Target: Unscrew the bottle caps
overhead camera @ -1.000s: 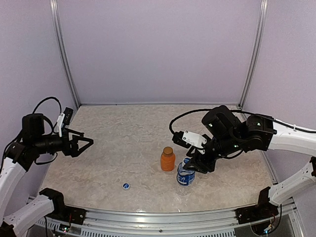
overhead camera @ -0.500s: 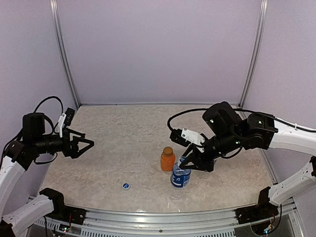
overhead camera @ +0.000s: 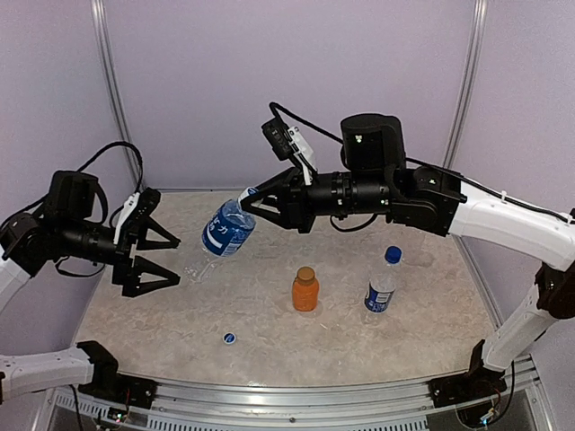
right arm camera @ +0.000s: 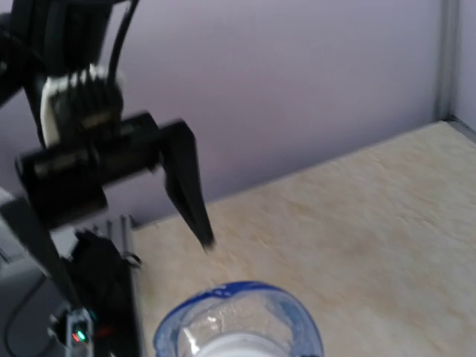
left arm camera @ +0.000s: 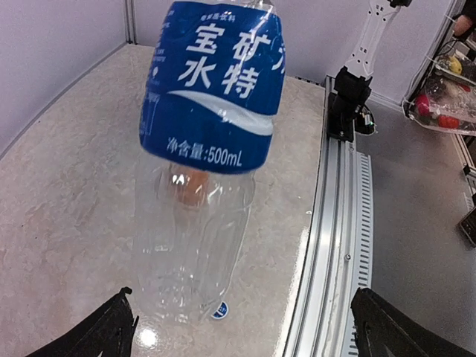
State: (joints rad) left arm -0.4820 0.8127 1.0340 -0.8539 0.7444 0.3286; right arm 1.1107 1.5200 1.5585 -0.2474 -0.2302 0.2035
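Above a marbled table (overhead camera: 180, 314), the right gripper (overhead camera: 251, 199) clamps a blue-labelled bottle (overhead camera: 226, 230) by its cap end, midair, base toward the wide-open left gripper (overhead camera: 171, 261), which likely must grasp it before unscrewing.

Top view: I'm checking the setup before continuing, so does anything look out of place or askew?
Yes. One blue-labelled bottle hangs tilted in mid-air, held at its neck by the right pincer, and a loose blue cap lies alone near the table's front edge.
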